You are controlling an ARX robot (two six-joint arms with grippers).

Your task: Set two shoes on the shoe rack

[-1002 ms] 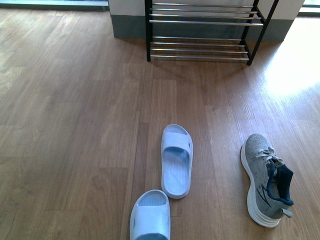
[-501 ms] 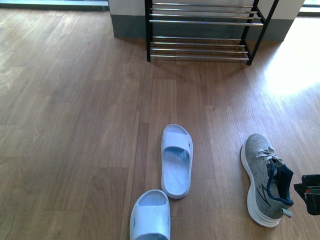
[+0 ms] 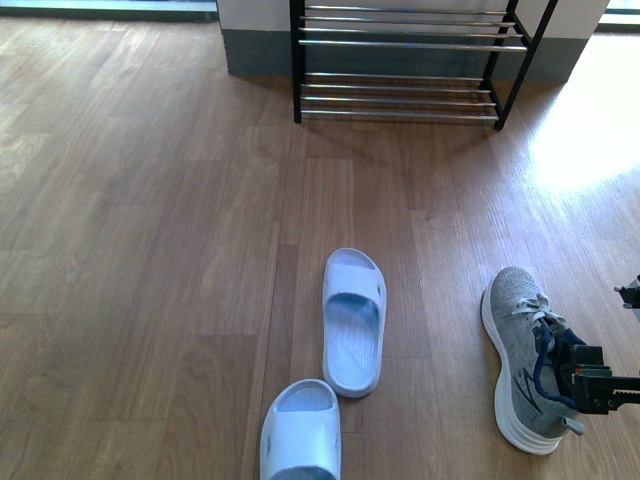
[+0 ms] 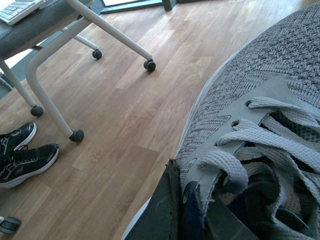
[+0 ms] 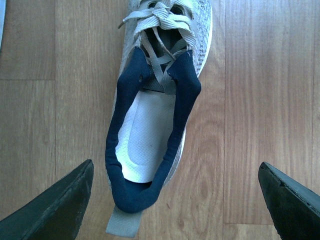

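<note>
Currently shoe rack (image 3: 400,45) bare; my right claw (image 5: 175,172) hangs wide open, empty, over grey sneaker (image 5: 150,130), left claw (image 4: 195,220) seemingly pinching its mate (image 4: 260,90).

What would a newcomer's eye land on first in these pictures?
The grey sneaker on the wood floor at front right, with the right claw open above its heel opening. To its left lie two pale blue slides, and the shoe rack stands farther back. The left wrist view is filled by a second sneaker, seemingly gripped at its collar by the left claw.
</note>
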